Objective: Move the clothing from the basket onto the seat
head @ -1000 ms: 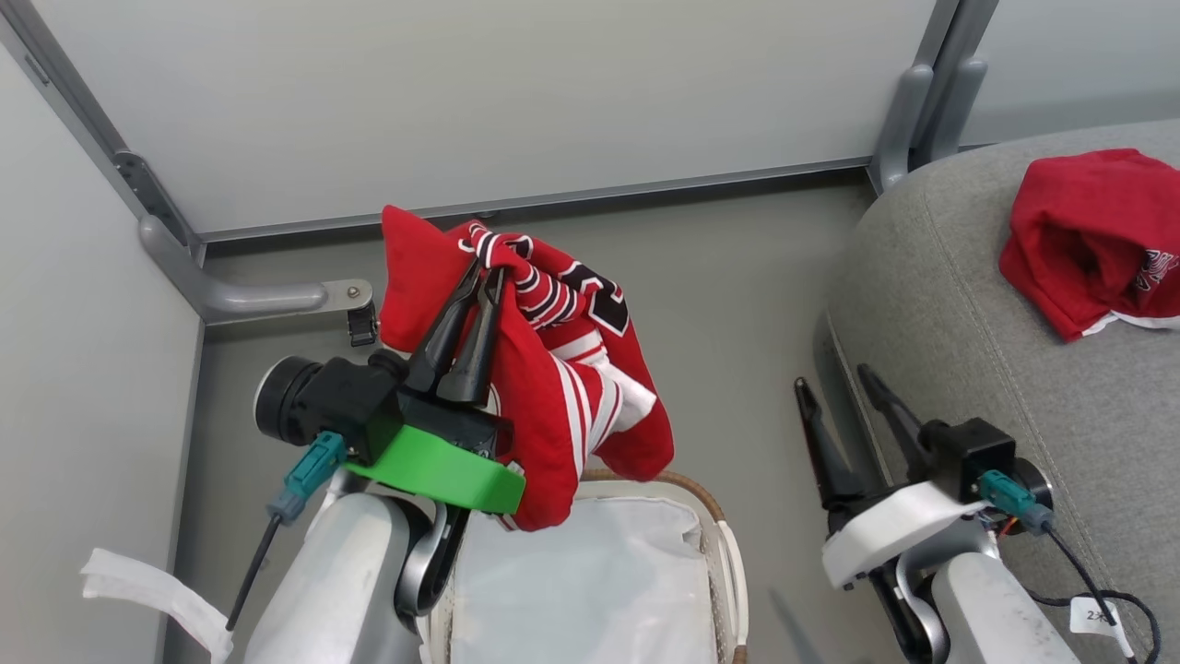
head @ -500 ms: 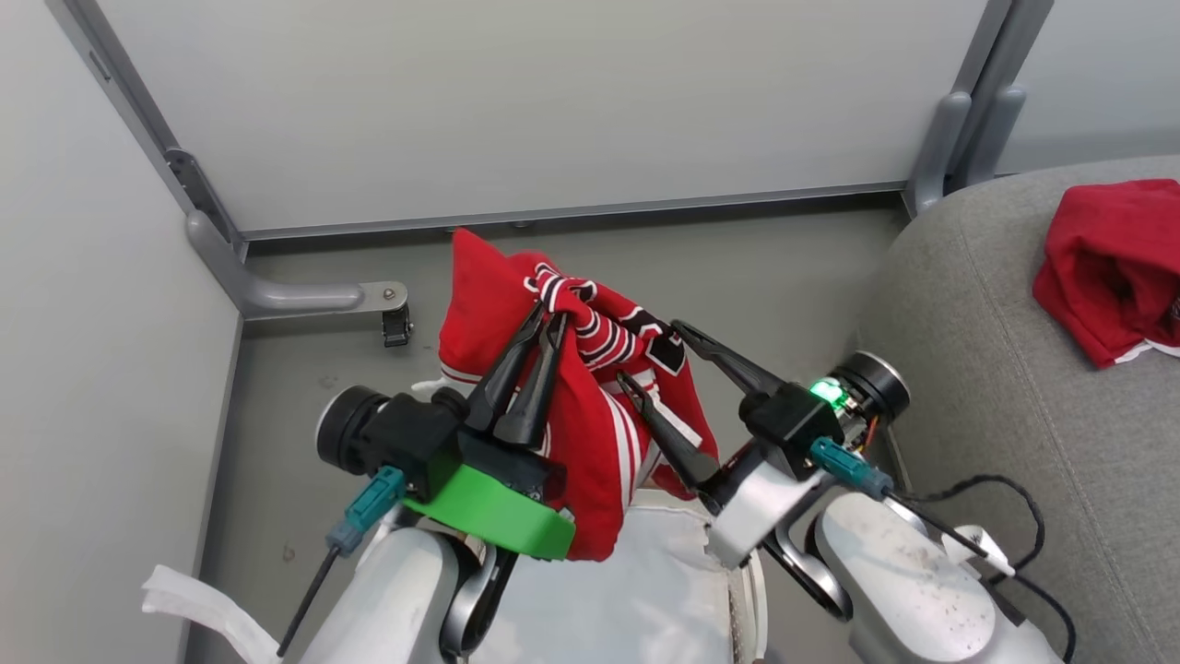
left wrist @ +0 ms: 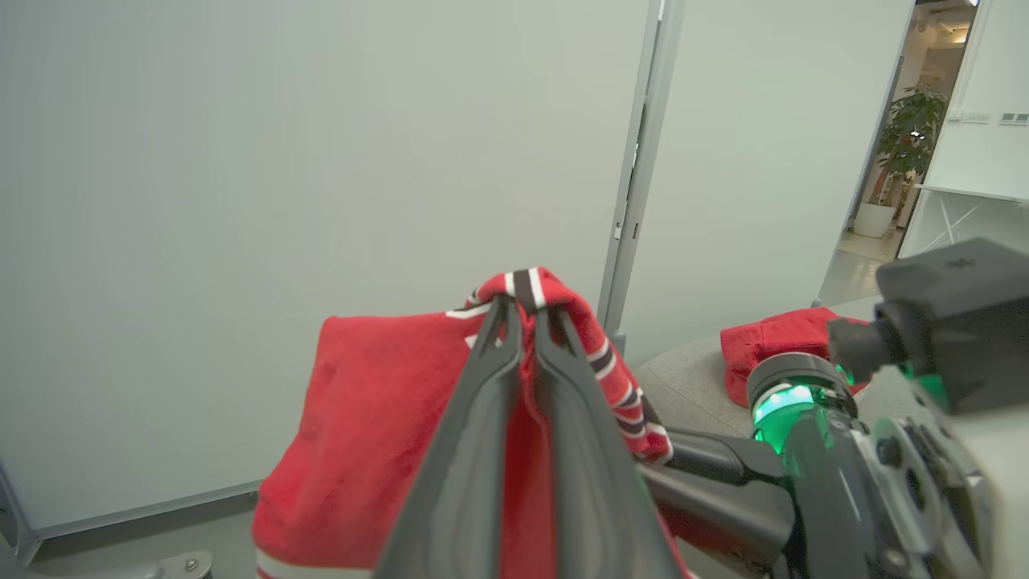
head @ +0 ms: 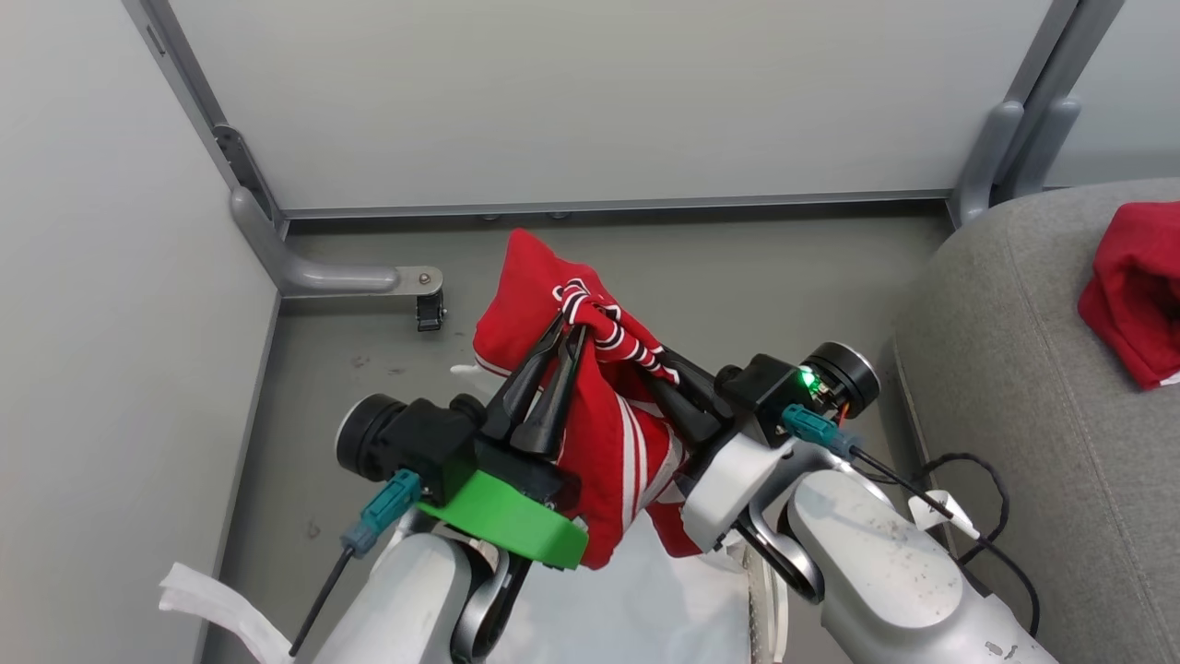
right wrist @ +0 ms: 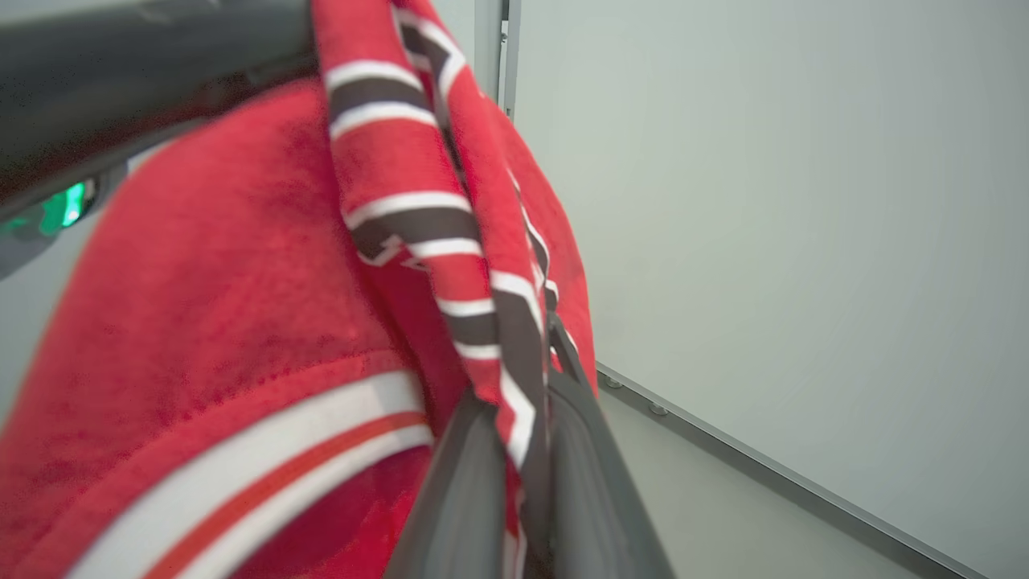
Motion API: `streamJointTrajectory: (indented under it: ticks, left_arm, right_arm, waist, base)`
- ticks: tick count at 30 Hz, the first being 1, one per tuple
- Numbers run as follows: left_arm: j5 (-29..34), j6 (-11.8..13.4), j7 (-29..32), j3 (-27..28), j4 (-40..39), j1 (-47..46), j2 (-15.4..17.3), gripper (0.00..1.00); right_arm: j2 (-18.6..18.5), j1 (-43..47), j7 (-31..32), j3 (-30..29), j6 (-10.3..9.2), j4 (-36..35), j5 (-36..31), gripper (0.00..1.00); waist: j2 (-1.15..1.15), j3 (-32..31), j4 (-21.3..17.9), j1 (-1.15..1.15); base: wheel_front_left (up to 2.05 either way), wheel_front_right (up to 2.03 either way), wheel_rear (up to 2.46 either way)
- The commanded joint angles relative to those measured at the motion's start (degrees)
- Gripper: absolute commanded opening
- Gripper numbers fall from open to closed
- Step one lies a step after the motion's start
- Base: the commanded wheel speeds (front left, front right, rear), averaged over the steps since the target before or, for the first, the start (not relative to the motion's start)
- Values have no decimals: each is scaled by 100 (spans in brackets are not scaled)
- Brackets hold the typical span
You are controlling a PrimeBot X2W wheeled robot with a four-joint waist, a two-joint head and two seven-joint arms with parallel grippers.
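A red jersey piece of the clothing with striped trim hangs in the air above the basket. My left gripper is shut on its striped edge. From the right, my right gripper reaches into the same bunch, and the right wrist view shows it shut on the black-and-white trim. A second red garment lies crumpled on the grey seat at the far right. Only a strip of the basket's rim and its white liner show below my arms.
Pale partition walls with grey metal posts and a floor bracket close the corner behind. Grey floor lies between the basket and the seat. A loose cable hangs from my right wrist near the seat's edge.
My right gripper swung left from beside the seat into the hanging garment and shut on its trim. The left gripper kept its hold. The head camera turned, shifting the whole scene rightward.
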Motion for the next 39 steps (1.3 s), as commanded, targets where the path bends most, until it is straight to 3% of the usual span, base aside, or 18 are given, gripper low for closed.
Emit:
streamJointTrajectory:
  ticks: [1, 2, 3, 4, 9, 21, 26, 33, 39]
  left_arm:
    - [74, 5, -2, 86, -10, 82, -6, 0]
    - [115, 5, -2, 138, 20, 111, -6, 50]
    - [123, 5, -2, 164, 51, 142, -6, 89]
    - [158, 5, -2, 215, 64, 150, -7, 100]
    - [222, 5, 0, 345, 118, 232, -5, 100]
    - [335, 5, 1, 423, 93, 261, 161, 100]
    - [329, 5, 2, 341, 155, 271, 215, 100]
    - [238, 5, 1, 25, 292, 160, 253, 100]
    - [210, 5, 1, -125, 346, 60, 406, 100]
  right_arm:
    - [-20, 106, -27, 10, -8, -48, 110, 0]
    - [-24, 151, -28, -37, -8, -109, 188, 0]
    - [-25, 173, -27, -58, -8, -151, 196, 0]
    - [-24, 230, -28, -112, -8, -200, 259, 0]
    - [-18, 502, -28, -424, -8, -390, 377, 0]
    - [-15, 1122, -28, -1016, -8, -892, 551, 0]
    - [-9, 1355, -28, -1284, -8, -1086, 594, 0]
    - [-10, 1542, -28, -1885, -8, -1313, 408, 0]
    - [-260, 880, -28, -2533, -8, -1500, -13, 0]
  waist:
    - [0, 44, -72, 0]
    - [0, 64, -124, 0]
    - [0, 79, -183, 0]
    - [0, 98, -259, 0]
    - [0, 175, -761, 0]
    - [0, 550, -2617, 0]
    - [0, 684, -3200, 0]
    - [0, 824, -3485, 0]
    - [0, 1120, -3518, 0]
  base:
    - [0, 0, 0]
    - [0, 0, 0]
    - [0, 0, 0]
    - [0, 0, 0]
    - [0, 0, 0]
    - [0, 0, 0]
    - [0, 0, 0]
    - [0, 0, 0]
    - [0, 0, 0]
